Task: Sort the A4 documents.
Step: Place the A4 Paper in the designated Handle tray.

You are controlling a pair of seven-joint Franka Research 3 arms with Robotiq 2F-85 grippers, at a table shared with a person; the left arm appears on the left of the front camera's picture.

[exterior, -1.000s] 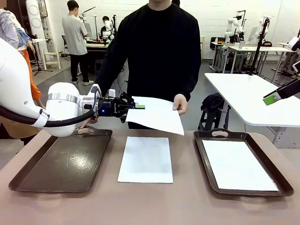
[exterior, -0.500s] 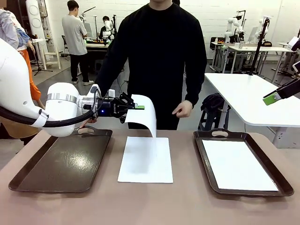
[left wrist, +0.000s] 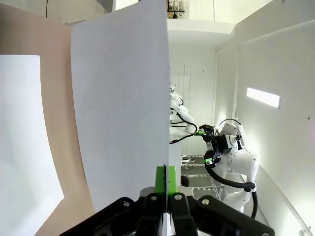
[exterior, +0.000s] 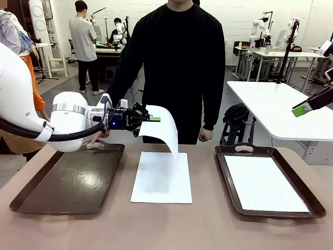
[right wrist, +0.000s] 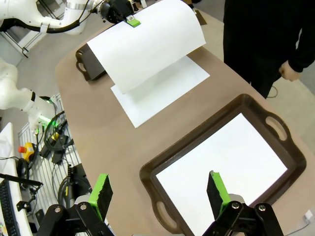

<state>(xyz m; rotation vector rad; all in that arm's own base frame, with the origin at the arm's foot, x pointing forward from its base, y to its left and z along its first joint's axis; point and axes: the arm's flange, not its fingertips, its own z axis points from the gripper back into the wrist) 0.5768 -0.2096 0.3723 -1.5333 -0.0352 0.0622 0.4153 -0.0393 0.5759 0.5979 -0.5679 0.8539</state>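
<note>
Pinching one edge of a white sheet (exterior: pixel 165 130) with the left gripper (exterior: pixel 155 119), green pads pressed together on the paper, up in the air over the far middle of the table (exterior: pixel 208 224). Letting that paper curl away from the grip and droop, its free edge hanging over the far end of a second sheet (exterior: pixel 161 179); touching it or not, impossible to tell. Lying flat on the bare tabletop, that second sheet, between two dark brown handled trays. On the left, just below the gripping arm, the left tray (exterior: pixel 67 182), glossy inside. On the right, the right tray (exterior: pixel 225 174), with a third sheet (exterior: pixel 264 183) flat inside it, square to the rim. Hovering well above that tray, the right gripper (right wrist: pixel 158 184), fingers spread wide, pinching nothing. Standing at the far side, a person (exterior: pixel 177 62) in a black top, one hand (exterior: pixel 206 135) down at the side, apart from the held paper.
</note>
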